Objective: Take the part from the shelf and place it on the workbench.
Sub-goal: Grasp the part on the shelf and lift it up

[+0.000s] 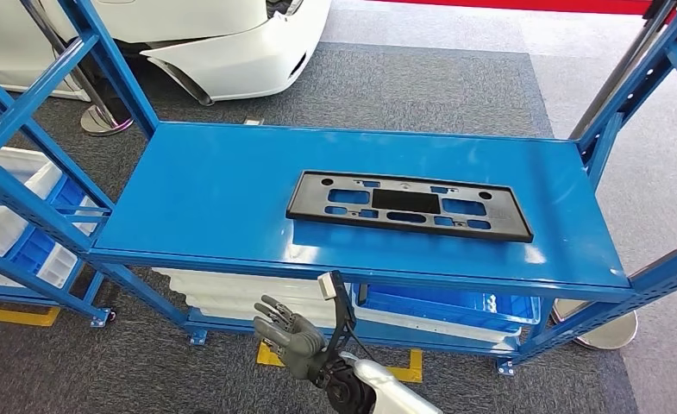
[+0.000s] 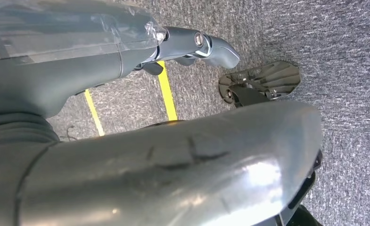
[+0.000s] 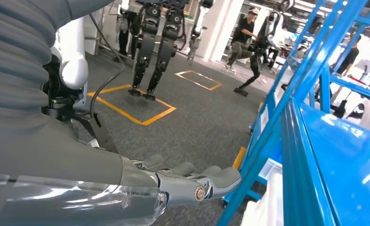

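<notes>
The part (image 1: 409, 205), a flat black plate with rectangular cut-outs, lies on the blue top shelf (image 1: 222, 190) of a metal rack, well above and beyond the right hand (image 1: 291, 332) and a little to its right. Nothing touches it.

The right hand hangs below the shelf's front edge, in front of the rack, its fingers spread apart and holding nothing. In the right wrist view the same hand (image 3: 192, 181) reaches out with its fingers nearly straight beside the rack's blue frame (image 3: 286, 99), close to it but not touching.

The left hand (image 2: 192, 44) shows in its own wrist view over grey carpet (image 2: 343, 42) with yellow floor lines (image 2: 166, 92); its fingers are mostly hidden, so whether it is open or closed cannot be told, and nothing is seen in it.

Under the top shelf, beyond the right hand, sit a white tray (image 1: 240, 293) and a blue bin (image 1: 455, 306). To the hand's far left more bins (image 1: 24, 233) fill a second rack. Behind the rack a white car bumper (image 1: 231, 43) stands on the carpet.
</notes>
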